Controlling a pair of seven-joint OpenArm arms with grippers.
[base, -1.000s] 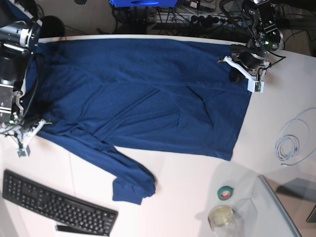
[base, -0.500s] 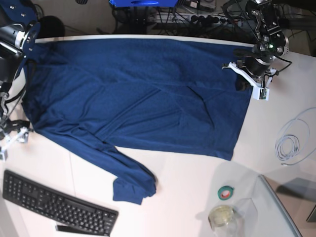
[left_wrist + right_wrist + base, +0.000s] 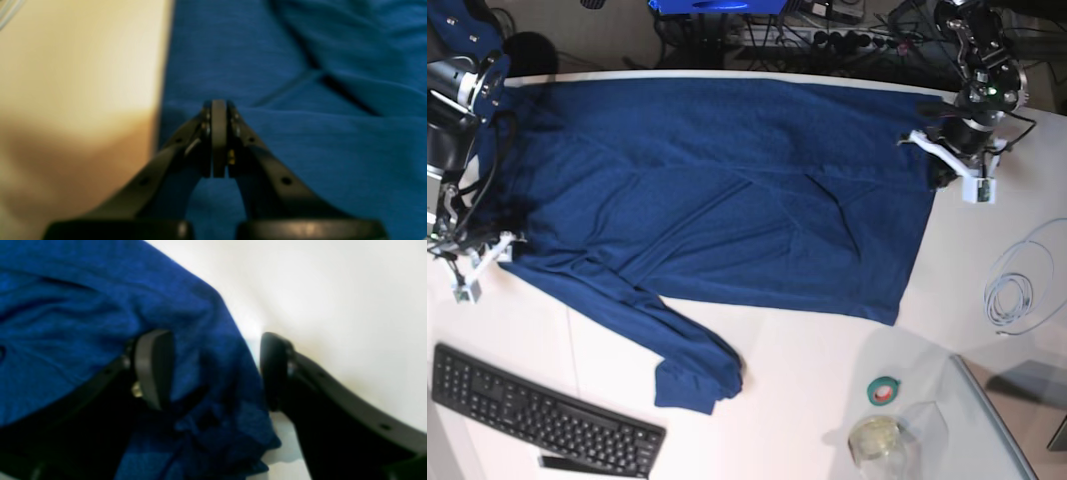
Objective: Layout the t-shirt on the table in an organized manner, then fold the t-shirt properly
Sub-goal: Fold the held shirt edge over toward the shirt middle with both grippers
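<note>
Fabric fills most of the left wrist view: the t-shirt (image 3: 300,100) lies under the left gripper (image 3: 219,140), whose jaws are pressed flat together with no gap. Whether a pinch of cloth sits between them cannot be told, since the tips hide it. The table (image 3: 76,66) shows bare on the left, right up to the straight cloth edge. If the jaws have closed on nothing, any pull from here would leave that edge unmoved.

Right wrist view: the right gripper (image 3: 217,370) stands well apart, one pad (image 3: 153,368) over the navy cloth and the other over the white table, with the bunched t-shirt edge between them. It grips nothing. Closing here could catch several gathered layers and drag a wrinkle into the layout.

Base view: the t-shirt (image 3: 717,190) lies spread across the far half of the table (image 3: 807,350), one sleeve trailing toward the near side, its end crumpled close to the keyboard (image 3: 537,410). The left gripper (image 3: 949,165) sits at the right edge of the cloth, the right gripper (image 3: 472,265) at the left edge. Uneven pulls could skew the body, and the loose sleeve might drag onto the keyboard.
</note>
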